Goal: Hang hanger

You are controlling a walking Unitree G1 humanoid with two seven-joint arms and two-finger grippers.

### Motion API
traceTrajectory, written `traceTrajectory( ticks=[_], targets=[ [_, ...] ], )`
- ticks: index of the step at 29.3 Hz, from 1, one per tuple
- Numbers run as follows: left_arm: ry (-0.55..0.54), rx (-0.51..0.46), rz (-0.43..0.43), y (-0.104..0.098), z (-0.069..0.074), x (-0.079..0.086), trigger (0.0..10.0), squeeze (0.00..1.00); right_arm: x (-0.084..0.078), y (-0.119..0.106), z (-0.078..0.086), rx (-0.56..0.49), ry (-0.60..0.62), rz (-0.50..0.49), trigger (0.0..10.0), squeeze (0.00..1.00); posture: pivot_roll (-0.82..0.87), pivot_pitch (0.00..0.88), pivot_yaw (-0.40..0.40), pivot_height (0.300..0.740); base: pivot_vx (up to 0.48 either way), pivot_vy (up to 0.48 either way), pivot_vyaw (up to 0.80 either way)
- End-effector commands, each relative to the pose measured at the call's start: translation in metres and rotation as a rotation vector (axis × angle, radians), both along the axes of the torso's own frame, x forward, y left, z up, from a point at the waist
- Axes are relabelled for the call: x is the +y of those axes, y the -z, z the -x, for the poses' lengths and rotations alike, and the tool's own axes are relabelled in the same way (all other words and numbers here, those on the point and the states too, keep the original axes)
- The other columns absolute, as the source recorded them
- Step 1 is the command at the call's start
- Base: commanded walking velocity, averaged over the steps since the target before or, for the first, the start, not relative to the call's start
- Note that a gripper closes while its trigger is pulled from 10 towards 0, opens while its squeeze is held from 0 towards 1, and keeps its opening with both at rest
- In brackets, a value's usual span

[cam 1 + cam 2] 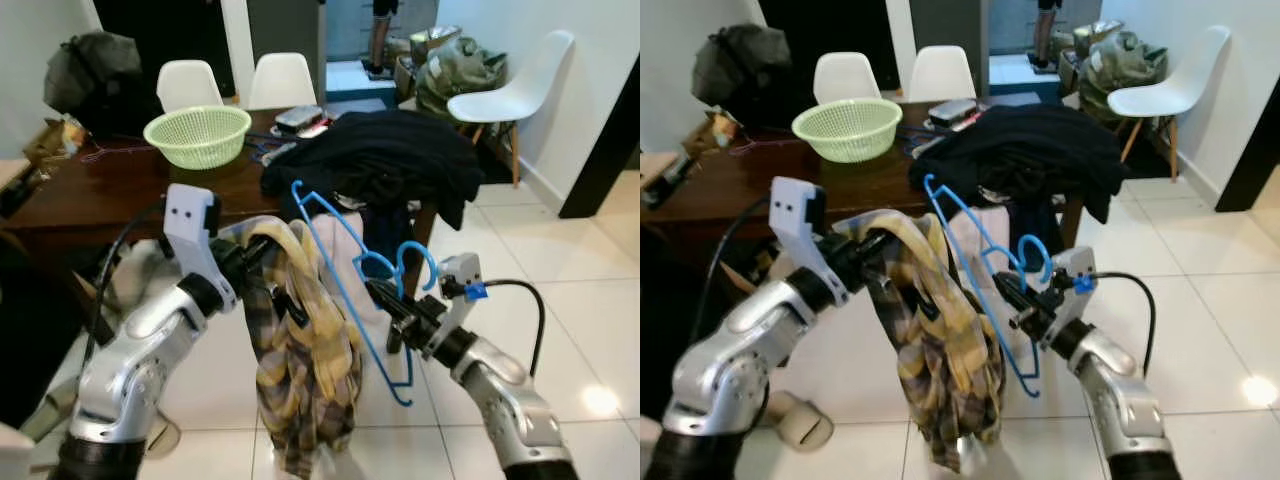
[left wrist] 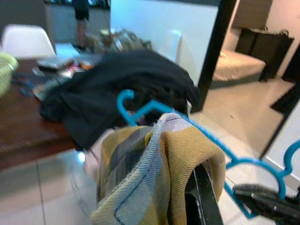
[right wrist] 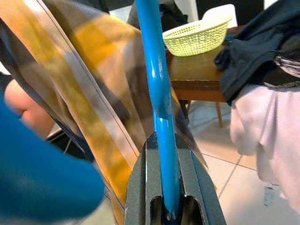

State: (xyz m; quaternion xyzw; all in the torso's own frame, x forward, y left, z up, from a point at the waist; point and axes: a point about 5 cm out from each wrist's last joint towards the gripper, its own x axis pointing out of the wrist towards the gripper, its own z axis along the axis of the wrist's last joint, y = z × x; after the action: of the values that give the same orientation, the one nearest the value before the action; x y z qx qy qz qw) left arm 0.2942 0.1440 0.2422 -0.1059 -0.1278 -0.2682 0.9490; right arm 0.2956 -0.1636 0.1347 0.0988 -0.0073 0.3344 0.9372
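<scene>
Jaws of the right gripper (image 1: 385, 297) are closed on the bar of the blue hanger (image 1: 350, 262), which runs between the two black fingers (image 3: 140, 187) and stands raised in front of the robot, its hook near the gripper's wrist. Jaws of the left gripper (image 1: 262, 262) are buried under the yellow plaid shirt (image 1: 300, 370) draped over them, so their setting cannot be determined; the shirt hangs just beside the hanger, touching its bar. Behind both stands a dark wooden table (image 1: 100, 190) carrying a green basket (image 1: 198, 134) and a heap of black clothing (image 1: 390, 155), with white chairs (image 1: 510, 90) nearby
</scene>
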Motion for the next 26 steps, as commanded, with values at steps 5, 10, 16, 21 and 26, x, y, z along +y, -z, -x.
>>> traceTrajectory(
  ticks=[5,10,16,21,26],
  targets=[
    [-0.051,-0.141,0.032,-0.034,0.0,0.014,10.0,0.0,-0.002,-0.001,0.0,0.006,0.013,-0.029,10.0,0.0,-0.11,0.0,0.021,0.74,0.337,0.0,0.0],
    [-0.086,-0.24,0.048,-0.06,-0.003,0.025,10.0,0.0,-0.003,-0.001,-0.002,0.015,0.023,-0.037,10.0,0.0,-0.1,0.0,0.017,0.74,0.454,0.0,0.0],
    [-0.099,-0.324,0.04,-0.083,-0.005,0.03,10.0,0.0,-0.003,-0.001,-0.004,0.024,0.036,-0.052,10.0,0.0,-0.1,0.0,0.023,0.74,0.48,0.0,0.0],
    [-0.105,-0.382,0.031,-0.101,-0.006,0.034,10.0,0.0,-0.004,-0.001,-0.004,0.027,0.045,-0.066,10.0,0.0,-0.11,0.0,0.025,0.74,0.48,0.0,0.0],
    [-0.082,-0.493,0.032,-0.133,-0.004,0.033,10.0,0.0,-0.004,0.0,-0.004,0.032,0.046,-0.077,10.0,0.0,-0.1,0.0,0.021,0.74,0.48,0.0,0.0]
  ],
)
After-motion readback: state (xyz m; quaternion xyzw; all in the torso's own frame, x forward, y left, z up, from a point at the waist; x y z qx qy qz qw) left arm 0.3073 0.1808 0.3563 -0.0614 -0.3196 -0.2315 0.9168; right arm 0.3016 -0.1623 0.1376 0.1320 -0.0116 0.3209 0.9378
